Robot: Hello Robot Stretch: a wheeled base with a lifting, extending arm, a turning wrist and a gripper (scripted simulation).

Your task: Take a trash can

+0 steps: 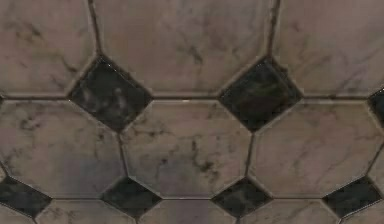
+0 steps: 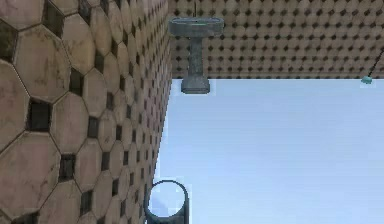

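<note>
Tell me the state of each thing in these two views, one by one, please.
pedestal basin: upright, its top against the tiled wall.
round grey container: cut off by the arm side view's bottom edge; seems open on top; possibly the trash can.
small teal thing: at the right edge, too small to tell.

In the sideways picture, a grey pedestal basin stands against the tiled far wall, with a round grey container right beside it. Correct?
Not quite. In the arm side view the round grey container is not beside the pedestal basin: it stands well apart from it, at the picture's bottom edge. The basin does stand against the tiled far wall.
</note>
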